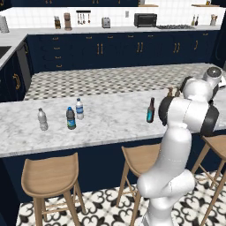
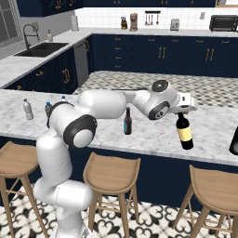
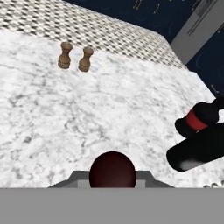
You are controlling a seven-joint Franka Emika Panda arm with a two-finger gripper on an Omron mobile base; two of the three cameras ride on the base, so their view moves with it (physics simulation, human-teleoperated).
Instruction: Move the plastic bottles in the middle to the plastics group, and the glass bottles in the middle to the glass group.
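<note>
1. The marble table (image 1: 110,123) runs wide from left to right; stools stand along its near edge, and a patterned floor strip lies beyond its far edge.
2. A broad bare stretch of table lies between the plastics group at the left and the brown long-necked bottle (image 1: 151,111), which stands upright alone near the middle.
3. The short dark bottle (image 1: 70,118) stands just beside the blue-labelled water bottle (image 1: 79,108); the greyish water bottle (image 1: 42,119) stands a little further left.
4. The claw (image 2: 182,111) is closed around the neck of the black wine bottle (image 2: 184,130), which hangs upright beneath it, over the table's right part.
5. In the hand view the wine bottle's dark red top (image 3: 112,169) sits between the fingertips.
6. The two stubby brown shakers (image 3: 75,57) stand ahead of the claw near the far edge, with open marble between.
7. A dark object (image 3: 199,142) lies to one side of the claw in the hand view.
</note>
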